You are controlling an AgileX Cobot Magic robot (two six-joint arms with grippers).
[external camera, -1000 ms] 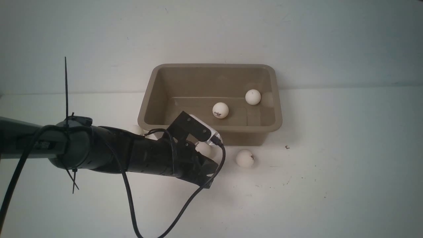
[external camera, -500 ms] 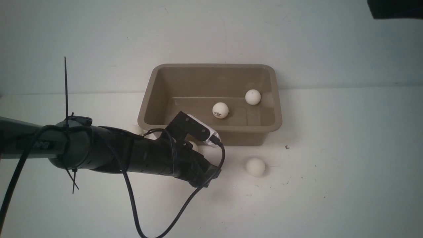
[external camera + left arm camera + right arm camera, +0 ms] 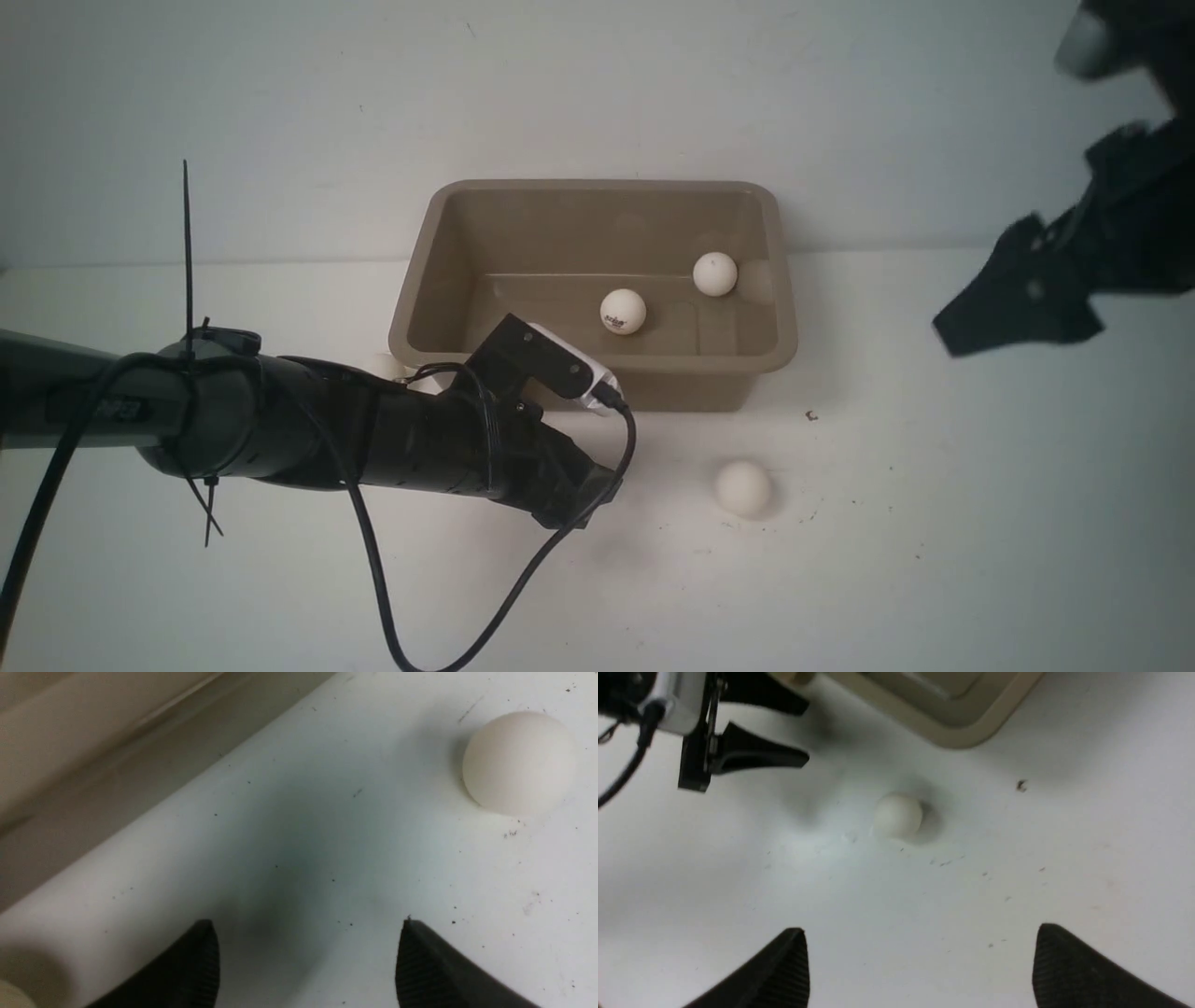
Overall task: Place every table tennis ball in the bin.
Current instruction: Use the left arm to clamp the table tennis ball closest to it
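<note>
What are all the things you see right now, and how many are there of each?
bin: 1, grey-brown, near the middle, against the back part of the table
balls in the bin: 2 seen, white, one near the bin's middle, one toward its right side
ball on the open table: 1, white, in front of the bin, between the two claws
ball by the bin's left end: 1, white, mostly hidden behind the left arm
table: 1, white with dark specks, under everything
wall: 1, pale, behind the bin
cable: 1, black, looping from the left arm
left claw: 1, black, open and empty, in front of the bin
right claw: 1, black, open and empty, off to the right
</note>
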